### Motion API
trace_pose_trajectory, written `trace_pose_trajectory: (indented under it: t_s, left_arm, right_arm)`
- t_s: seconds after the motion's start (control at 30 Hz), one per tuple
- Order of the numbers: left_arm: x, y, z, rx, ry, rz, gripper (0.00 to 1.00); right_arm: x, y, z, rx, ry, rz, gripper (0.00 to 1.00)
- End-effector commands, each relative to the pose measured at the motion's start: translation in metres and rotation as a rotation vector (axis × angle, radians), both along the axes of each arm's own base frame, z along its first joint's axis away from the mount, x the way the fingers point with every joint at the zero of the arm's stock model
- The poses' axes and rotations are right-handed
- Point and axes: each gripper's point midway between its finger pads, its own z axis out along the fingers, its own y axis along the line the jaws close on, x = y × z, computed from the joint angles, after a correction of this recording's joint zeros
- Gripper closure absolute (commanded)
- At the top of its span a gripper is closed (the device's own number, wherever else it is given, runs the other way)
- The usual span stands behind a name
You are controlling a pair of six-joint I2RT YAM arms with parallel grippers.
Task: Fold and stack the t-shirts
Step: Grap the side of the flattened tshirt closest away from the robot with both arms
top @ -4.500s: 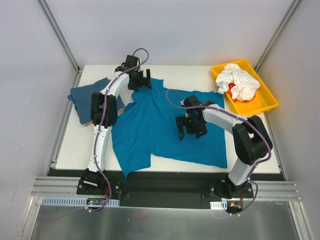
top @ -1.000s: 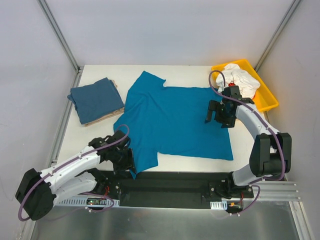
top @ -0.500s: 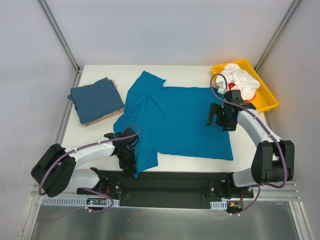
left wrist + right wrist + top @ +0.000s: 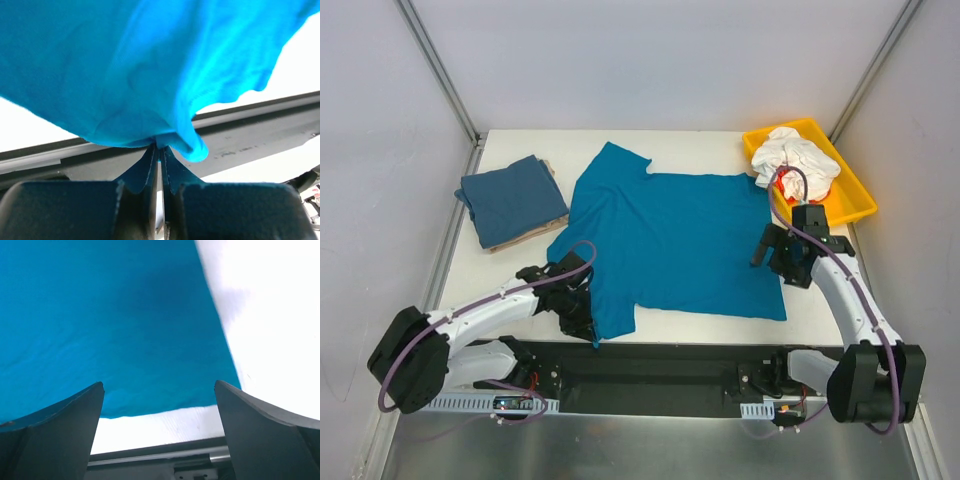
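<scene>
Looking through the left wrist camera, I see the left end effector (image 4: 160, 149) clenched on the bright teal-blue t-shirt (image 4: 670, 235). Its fingers (image 4: 142, 172) are pressed together with a pinch of the shirt's edge caught at their tips. Above the tips the cloth rises in soft creases, and a small curl of hem droops just to their right.

From the top view the shirt lies spread across the middle of the bench (image 4: 720, 145), mostly smooth. One sleeve points to the far side, and the near-left corner is gathered into that grip at the bench's front edge.

The right end effector (image 4: 159, 387) is released, fingers wide apart, over the shirt's near-right corner. Between them I see flat teal cloth, its side edge slanting down towards the right finger, with bare bench beside and below it. I cannot tell whether the tips touch the cloth.

Well beyond the left end effector, the darker slate-blue t-shirt (image 4: 510, 200) sits folded on the beige t-shirt (image 4: 527, 238), of which only a thin edge shows. Beyond the right end effector, a yellow tray (image 4: 850, 207) holds crumpled white cloth (image 4: 800, 160).
</scene>
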Motion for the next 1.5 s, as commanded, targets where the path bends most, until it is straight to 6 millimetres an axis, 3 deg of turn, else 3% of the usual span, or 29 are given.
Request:
trace_pose_trajectory:
  t_s: [0.0,0.1,0.27,0.33,0.47,0.57,0.7,0.87,1.23,1.33,1.47]
  left_arm:
    - [-0.006,0.004,0.011,-0.004,-0.006,-0.002,1.0]
    - [-0.008,0.008,0.015,0.004,-0.013,0.001,1.0]
    - [-0.004,0.011,0.023,0.007,-0.058,-0.004,1.0]
    - [-0.003,0.011,0.024,0.006,-0.068,-0.013,1.0]
    - [-0.001,0.012,0.029,0.009,-0.078,-0.026,1.0]
    - [0.0,0.014,0.032,0.018,-0.091,-0.028,1.0]
    - [0.003,0.017,0.032,0.037,-0.11,-0.018,1.0]
    - [0.003,0.019,0.034,0.052,-0.106,-0.01,1.0]
    - [0.005,0.02,0.036,0.062,-0.109,0.009,1.0]
    - [0.004,0.021,0.036,0.07,-0.102,0.014,1.0]
    - [0.009,0.018,0.043,0.056,-0.123,0.015,1.0]
  right_arm:
    - [-0.036,-0.011,-0.014,0.068,0.1,-0.149,0.04]
    - [-0.054,-0.004,-0.022,0.129,0.143,-0.197,0.04]
    - [-0.086,-0.019,-0.036,0.074,0.204,-0.313,0.03]
    - [-0.087,-0.03,-0.04,0.052,0.18,-0.389,0.03]
    - [-0.082,-0.016,-0.052,0.162,0.159,-0.447,0.0]
    - [-0.085,-0.018,-0.058,0.15,0.174,-0.458,0.07]
    - [-0.083,-0.031,-0.063,0.086,0.179,-0.474,0.29]
    - [-0.081,-0.028,-0.074,0.1,0.197,-0.472,0.42]
    - [-0.081,-0.036,-0.088,0.055,0.223,-0.475,0.58]
    - [-0.079,-0.035,-0.09,0.062,0.226,-0.469,0.69]
    - [-0.074,-0.034,-0.084,0.073,0.194,-0.45,0.91]
